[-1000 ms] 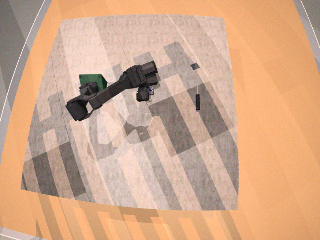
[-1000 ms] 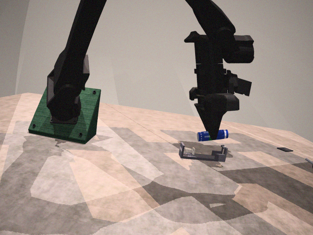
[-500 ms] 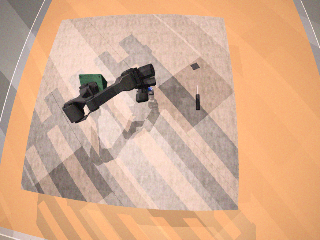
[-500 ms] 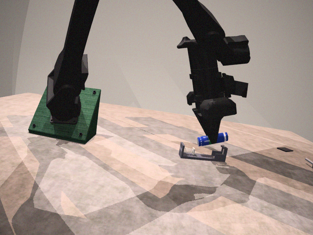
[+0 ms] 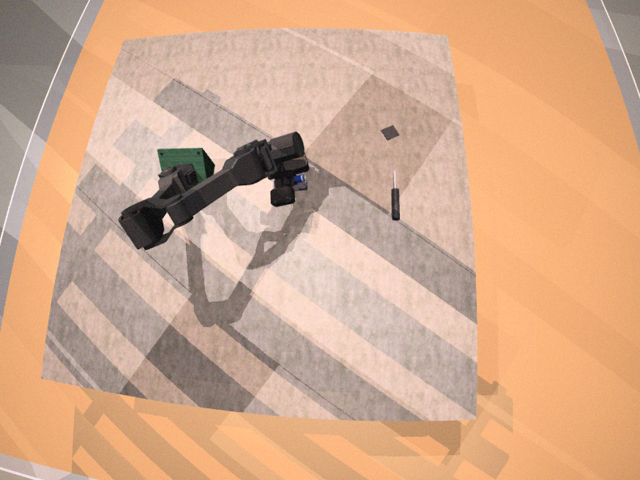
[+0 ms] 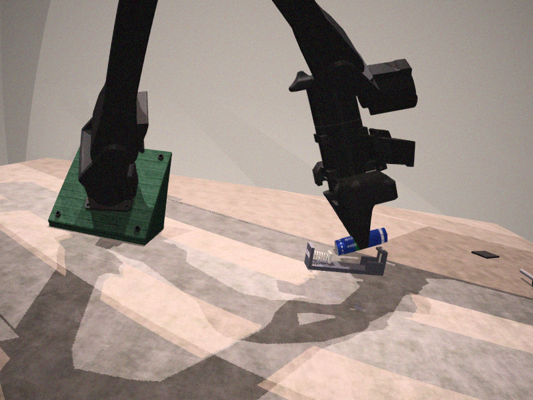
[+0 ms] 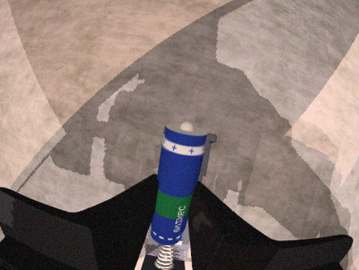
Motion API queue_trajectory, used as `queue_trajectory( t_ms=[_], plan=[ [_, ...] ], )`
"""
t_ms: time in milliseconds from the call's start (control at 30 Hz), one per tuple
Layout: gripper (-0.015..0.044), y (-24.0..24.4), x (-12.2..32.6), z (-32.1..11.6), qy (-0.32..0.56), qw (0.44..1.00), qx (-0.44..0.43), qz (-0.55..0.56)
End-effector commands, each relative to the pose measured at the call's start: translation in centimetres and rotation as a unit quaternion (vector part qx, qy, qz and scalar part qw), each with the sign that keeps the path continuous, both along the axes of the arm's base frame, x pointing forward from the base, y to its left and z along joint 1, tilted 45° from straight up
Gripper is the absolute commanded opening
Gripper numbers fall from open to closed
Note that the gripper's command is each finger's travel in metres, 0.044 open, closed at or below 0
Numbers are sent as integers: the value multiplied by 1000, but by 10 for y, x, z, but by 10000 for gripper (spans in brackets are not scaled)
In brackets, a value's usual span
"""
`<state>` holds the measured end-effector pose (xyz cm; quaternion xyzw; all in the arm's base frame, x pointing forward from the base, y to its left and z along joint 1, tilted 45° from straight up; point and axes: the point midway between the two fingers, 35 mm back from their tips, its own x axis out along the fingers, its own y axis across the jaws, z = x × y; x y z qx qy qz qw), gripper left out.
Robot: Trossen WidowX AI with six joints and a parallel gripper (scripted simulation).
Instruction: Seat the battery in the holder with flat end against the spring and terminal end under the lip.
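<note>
My gripper (image 6: 364, 246) (image 7: 174, 184) is shut on the blue battery (image 6: 379, 237) (image 7: 179, 165), gripping it around its middle. In the exterior view the battery is tilted over the holder (image 6: 344, 269) (image 7: 207, 158), terminal end raised toward the lip end and flat end lower, close to the spring (image 6: 320, 256) (image 7: 165, 256). Whether the flat end touches the spring I cannot tell. The terminal end stands above the lip end, not under it. In the wrist view the battery covers most of the holder. In the top view the battery (image 5: 299, 178) is mostly hidden under the gripper.
The green wedge base (image 5: 181, 154) (image 6: 150, 189) carries the arm on the left. A screwdriver (image 5: 395, 203) lies to the right of the holder, and a thin dark square (image 5: 390, 132) (image 6: 485, 254) lies farther back. Shadows of the arm cross the mat (image 5: 362, 309).
</note>
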<state>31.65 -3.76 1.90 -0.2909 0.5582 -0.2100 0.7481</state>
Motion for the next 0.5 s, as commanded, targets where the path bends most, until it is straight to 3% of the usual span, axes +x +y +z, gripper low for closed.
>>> queue_trajectory(
  t_ms=[0,467],
  plan=[
    [59,-1,-1,0,-10,1000,2,10],
    [59,-4,-5,-2,-37,999,2,37]
  ],
)
